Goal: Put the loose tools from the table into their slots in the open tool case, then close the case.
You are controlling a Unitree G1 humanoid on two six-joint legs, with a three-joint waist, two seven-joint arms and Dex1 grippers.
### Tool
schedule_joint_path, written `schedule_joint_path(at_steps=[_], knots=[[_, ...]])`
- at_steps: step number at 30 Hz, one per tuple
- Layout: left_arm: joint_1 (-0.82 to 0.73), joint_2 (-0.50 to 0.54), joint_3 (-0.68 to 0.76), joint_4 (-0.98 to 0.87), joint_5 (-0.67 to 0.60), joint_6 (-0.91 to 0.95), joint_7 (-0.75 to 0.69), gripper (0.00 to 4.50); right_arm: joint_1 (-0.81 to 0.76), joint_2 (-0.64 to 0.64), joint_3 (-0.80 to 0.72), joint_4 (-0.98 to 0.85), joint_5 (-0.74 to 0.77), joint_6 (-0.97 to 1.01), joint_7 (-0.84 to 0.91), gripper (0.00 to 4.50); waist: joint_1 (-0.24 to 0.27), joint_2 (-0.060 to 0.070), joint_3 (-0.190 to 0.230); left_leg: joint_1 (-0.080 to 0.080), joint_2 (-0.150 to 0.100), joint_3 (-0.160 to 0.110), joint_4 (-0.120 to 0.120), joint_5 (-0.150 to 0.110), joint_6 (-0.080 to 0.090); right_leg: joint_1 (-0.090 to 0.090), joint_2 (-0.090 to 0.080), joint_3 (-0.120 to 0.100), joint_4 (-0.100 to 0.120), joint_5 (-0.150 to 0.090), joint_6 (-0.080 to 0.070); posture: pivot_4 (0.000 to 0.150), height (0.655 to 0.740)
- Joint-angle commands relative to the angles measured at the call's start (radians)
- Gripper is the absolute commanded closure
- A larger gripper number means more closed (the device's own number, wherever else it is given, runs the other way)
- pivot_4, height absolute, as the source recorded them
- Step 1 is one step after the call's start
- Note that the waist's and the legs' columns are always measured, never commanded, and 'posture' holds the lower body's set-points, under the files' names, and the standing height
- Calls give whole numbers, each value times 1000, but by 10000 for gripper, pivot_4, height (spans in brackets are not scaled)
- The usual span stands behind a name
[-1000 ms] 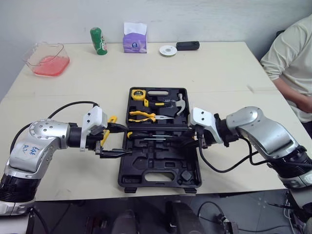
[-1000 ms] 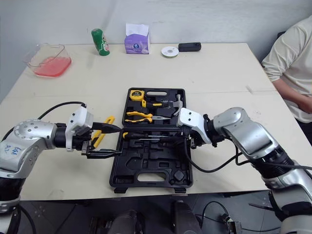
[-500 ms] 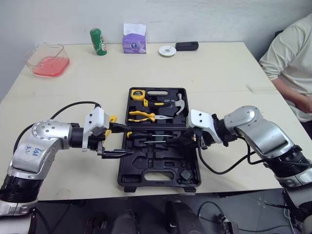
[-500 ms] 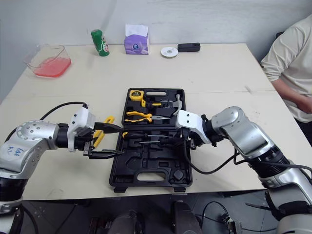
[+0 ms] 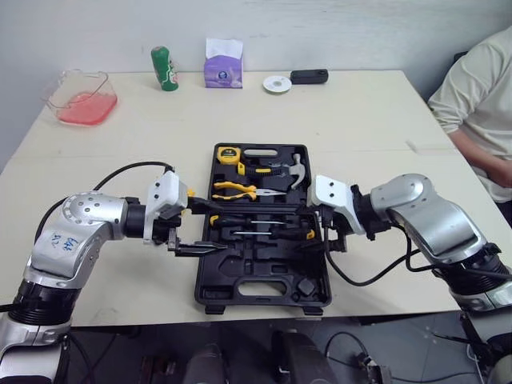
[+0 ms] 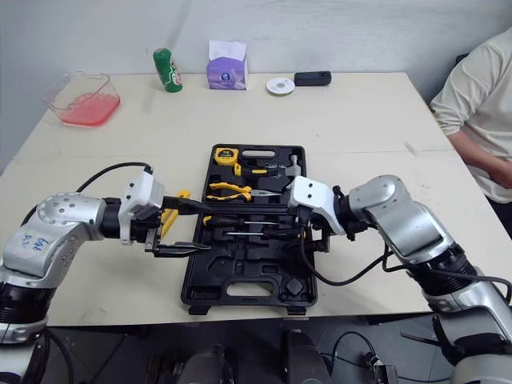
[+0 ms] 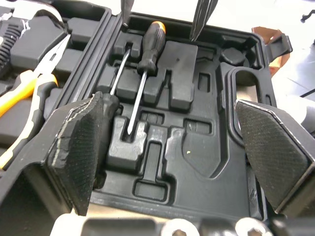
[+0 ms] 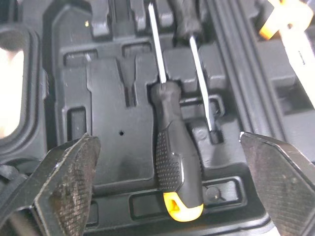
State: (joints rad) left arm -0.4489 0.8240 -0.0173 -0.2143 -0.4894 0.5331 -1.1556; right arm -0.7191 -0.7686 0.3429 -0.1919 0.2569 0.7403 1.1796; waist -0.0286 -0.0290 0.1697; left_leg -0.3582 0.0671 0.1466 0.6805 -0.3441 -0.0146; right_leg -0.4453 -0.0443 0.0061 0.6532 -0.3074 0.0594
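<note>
Tool case [image 5: 210, 282] open, black moulded plastic | two ribbed-handled screwdrivers [image 8: 177, 169] slotted between left gripper [image 5: 218, 230] and right gripper [image 5: 310, 234], both spread wide, empty | pliers [image 5: 238, 190], hammer [image 5: 293, 169], tape measure [image 5: 227, 154] past both grippers, far half

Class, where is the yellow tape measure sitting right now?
In the left eye view, the yellow tape measure sits in the far left corner of the open tool case, just beyond the yellow-handled pliers.

Lined up along the far edge: pink tub [image 5: 80, 98], green can [image 5: 164, 67], tissue pack [image 5: 223, 64], white disc [image 5: 277, 83], black box [image 5: 309, 76]. Off right, a cream sleeve [image 5: 478, 92].
</note>
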Motion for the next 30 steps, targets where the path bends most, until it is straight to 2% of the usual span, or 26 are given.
schedule_joint_path(at_steps=[1,4,5,6,7,8,12,14,19,21,24,26,27,30], knots=[[-21,-16,-1,-5,-11,-3,-2,0,65,125,-117,41,76,-121,-64,520,0,0,0,0,0,0,0,0,0,0,0,0,0,0,0,1500,7400],[-23,-20,-5,-2,-7,-4,-6,0,103,192,-157,75,110,-165,-79,520,-2,0,0,0,-1,1,1,-1,-1,0,2,1,1,0,0,1500,7400],[-26,-23,-7,2,-5,-6,-8,0,108,210,-161,89,114,-169,-88,5411,-2,0,0,0,-1,1,1,-1,-2,0,2,0,1,0,0,1500,7400],[-28,-25,-9,6,-3,-6,-9,0,112,222,-158,101,110,-177,-94,7468,-2,0,0,0,0,1,1,-1,-2,0,2,0,1,0,0,1500,7400],[-30,-27,-10,8,-2,-7,-9,0,115,232,-153,111,102,-191,-98,13318,-2,0,0,0,0,1,1,-1,-2,0,2,0,1,0,0,1500,7400],[-33,-29,-12,12,0,-8,-10,0,116,239,-146,121,96,-198,-100,16673,-2,0,0,0,0,1,1,-1,-2,0,2,0,1,0,0,1500,7400],[-45,-35,-19,24,4,-12,-12,0,125,269,-127,162,89,-213,-103,36518,-2,0,0,0,0,0,2,-1,-2,0,2,0,1,0,0,1500,7400],[-51,-38,-22,27,5,-12,-11,0,128,279,-118,191,85,-222,-97,44621,-2,0,0,0,0,0,2,-1,-2,0,2,0,1,0,0,1500,7400],[-42,-37,-16,26,6,-16,-8,0,136,238,-17,243,-9,-202,-82,44621,-2,0,0,0,0,1,2,-1,-2,0,2,0,2,0,0,1500,7400],[-38,-41,-18,26,13,-21,2,0,129,233,45,290,-84,-95,-151,44621,-3,0,0,1,0,1,2,-1,-2,1,2,1,2,0,0,1500,7400],[-39,-52,-24,22,19,-21,14,0,137,226,118,320,-140,-44,-176,44621,-4,-3,-7,5,0,1,2,-1,-2,3,2,1,3,-1,-1,1500,7400],[-35,-54,-24,17,20,-19,15,0,150,225,128,302,-126,-29,-160,44621,-3,-5,-12,10,1,0,1,-1,-2,10,2,0,2,-1,-2,1500,7400],[-32,-54,-23,14,22,-19,14,0,155,230,124,293,-123,-34,-163,44621,-2,-6,-13,18,2,0,0,-2,-2,18,2,0,1,-2,-3,1500,7400],[-18,-50,-14,19,25,-17,21,0,164,268,47,256,-94,-132,-202,44621,-1,-8,-19,27,4,-2,-2,-5,-2,27,2,-3,-2,-3,-4,1500,7400]])
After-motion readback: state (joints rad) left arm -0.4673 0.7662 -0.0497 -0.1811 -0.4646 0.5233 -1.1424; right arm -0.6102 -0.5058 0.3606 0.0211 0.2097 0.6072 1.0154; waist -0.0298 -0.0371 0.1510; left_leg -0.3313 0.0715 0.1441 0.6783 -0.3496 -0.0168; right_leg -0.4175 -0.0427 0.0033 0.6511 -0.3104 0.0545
